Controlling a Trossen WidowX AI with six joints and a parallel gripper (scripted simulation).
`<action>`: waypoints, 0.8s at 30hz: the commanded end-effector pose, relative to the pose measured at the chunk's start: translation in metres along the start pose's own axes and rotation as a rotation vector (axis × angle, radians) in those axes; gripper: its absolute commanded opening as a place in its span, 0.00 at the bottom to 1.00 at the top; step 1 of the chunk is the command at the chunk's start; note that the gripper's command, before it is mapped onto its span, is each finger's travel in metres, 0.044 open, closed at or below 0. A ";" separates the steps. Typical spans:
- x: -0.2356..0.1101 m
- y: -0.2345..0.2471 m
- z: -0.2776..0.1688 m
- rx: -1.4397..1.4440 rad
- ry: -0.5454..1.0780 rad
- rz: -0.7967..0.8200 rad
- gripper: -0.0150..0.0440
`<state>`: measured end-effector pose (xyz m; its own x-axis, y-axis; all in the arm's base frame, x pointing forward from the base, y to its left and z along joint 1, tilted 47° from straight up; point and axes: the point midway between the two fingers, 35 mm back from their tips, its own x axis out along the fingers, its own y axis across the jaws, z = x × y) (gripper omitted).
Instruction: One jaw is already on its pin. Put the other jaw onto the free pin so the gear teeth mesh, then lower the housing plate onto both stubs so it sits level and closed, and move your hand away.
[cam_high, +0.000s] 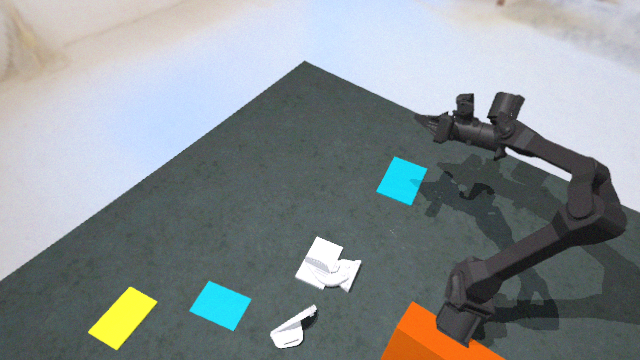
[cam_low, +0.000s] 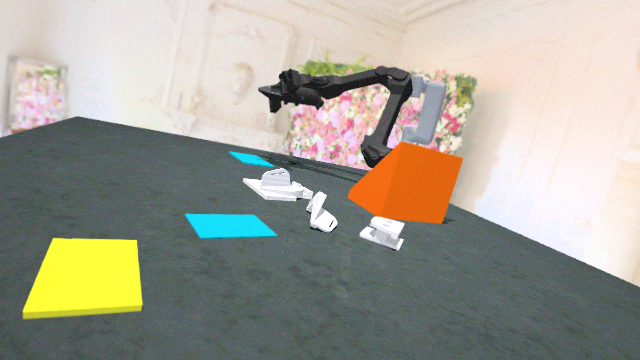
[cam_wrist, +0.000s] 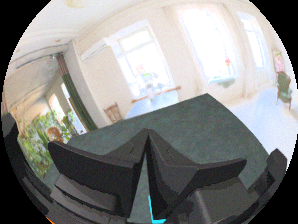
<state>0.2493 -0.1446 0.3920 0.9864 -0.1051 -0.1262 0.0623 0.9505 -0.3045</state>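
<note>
Pale plaster walls and flowered panels behind a dark green-grey, stone-textured desk (cam_high: 200, 200) (cam_low: 175, 180) (cam_wrist: 200, 115). Black six-joint arm (cam_high: 525, 252) (cam_low: 390, 115) raised and extended above the far side; black end effector (cam_high: 419, 117) (cam_low: 266, 91) (cam_wrist: 148, 131) well apart from all white parts, jaws drawn together to a narrow close, nothing between. Location of workpiece: white plastic base with flat plate and upright rounded piece (cam_high: 327, 250) (cam_low: 275, 180), on the desk between the arm side and the flat cyan square (cam_high: 220, 306) (cam_low: 230, 226); angled white plastic part (cam_high: 292, 337) (cam_low: 322, 220) resting tilted nearby; small stepped white plastic part (cam_low: 382, 232) just beside the orange block (cam_high: 425, 330) (cam_low: 425, 185). Identity of free jaw part and housing plate: not certain from these views. Assembly stage, by judgement: early, both loose parts apart from the base. Before descent, open the jaws; otherwise, risk of striking or pushing a part instead of gripping. Likely fault at the angled part: rolling or twisting in the grip, caused by slanted faces and off-centre contact. Likely fault at meshing: teeth meeting crest to crest, caused by wrong rotation. Likely fault at closing: plate jammed aslant, caused by one stub entering first. Likely fault near the orange block: collision, caused by a low, wide approach.
</note>
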 end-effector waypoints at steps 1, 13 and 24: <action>0.018 0.004 -0.013 0.042 0.046 0.034 0.25; 0.053 0.034 -0.040 0.119 0.141 0.145 0.25; 0.087 0.062 -0.074 0.180 0.293 0.222 0.25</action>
<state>0.3170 -0.1214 0.3083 0.9199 0.0372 -0.3905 -0.0837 0.9912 -0.1028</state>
